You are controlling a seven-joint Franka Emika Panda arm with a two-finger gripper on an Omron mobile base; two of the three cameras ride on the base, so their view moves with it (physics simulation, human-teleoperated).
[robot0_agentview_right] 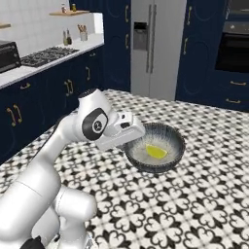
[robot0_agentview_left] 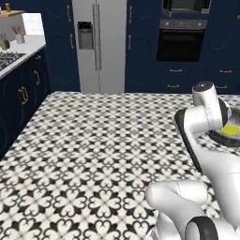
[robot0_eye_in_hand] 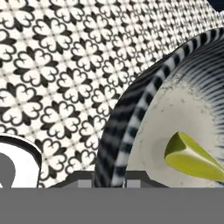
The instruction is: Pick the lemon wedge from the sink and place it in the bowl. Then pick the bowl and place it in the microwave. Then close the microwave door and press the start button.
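Your end effector (robot0_eye_in_hand: 109, 181) grips the bowl (robot0_agentview_right: 168, 136) by its near rim, fingertips mostly cut off at the hand view's bottom edge. The white arm hides most of the bowl from the left. Its striped dark grey rim surrounds a pale inside holding the yellow lemon wedge (robot0_agentview_right: 156, 151), above the patterned floor (robot0_agentview_right: 204, 194).

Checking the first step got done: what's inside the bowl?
The lemon wedge lies on the pale inside of the bowl, nothing else showing. The gripper clamps the near rim, hiding that bit of it.
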